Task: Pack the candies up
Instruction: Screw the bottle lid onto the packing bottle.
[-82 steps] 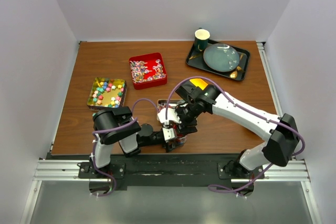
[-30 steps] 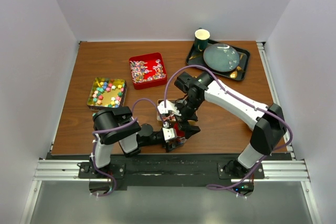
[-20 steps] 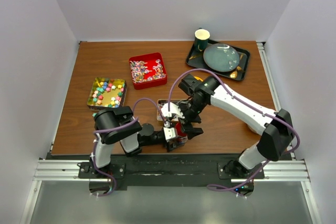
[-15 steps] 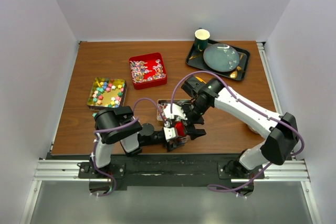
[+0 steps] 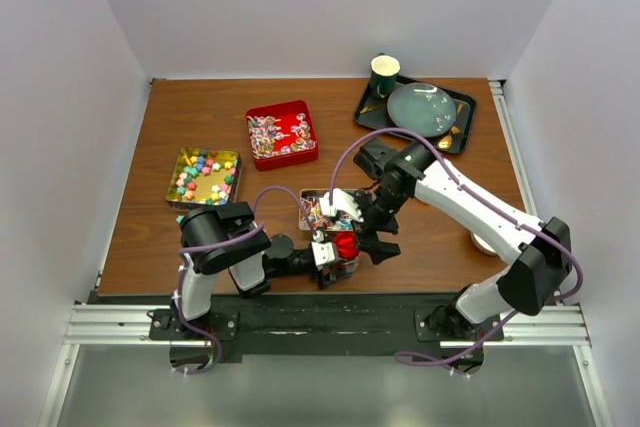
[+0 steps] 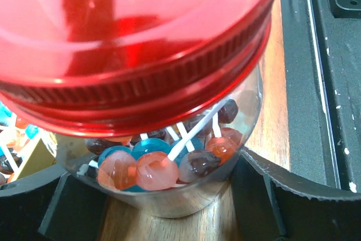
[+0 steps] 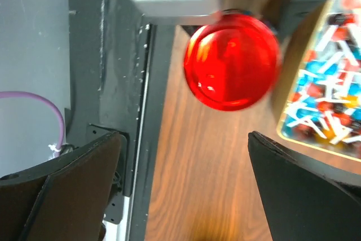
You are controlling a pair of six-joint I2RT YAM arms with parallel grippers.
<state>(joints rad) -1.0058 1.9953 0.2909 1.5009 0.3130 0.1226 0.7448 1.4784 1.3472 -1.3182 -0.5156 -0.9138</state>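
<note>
Right gripper (image 5: 378, 239) shifted rightward off red round metal lid (image 7: 232, 60), jaws spread, empty, just beside it. Left gripper (image 5: 322, 253) clamps clear glass jar (image 6: 169, 198) holding lollipop candies (image 6: 152, 167).

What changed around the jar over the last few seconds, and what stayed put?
The right gripper pulled away from over the red lid toward the right and now stands open beside it, apart. The left gripper stayed clamped on the jar. The gold tin, red tin and tray did not move.
</note>
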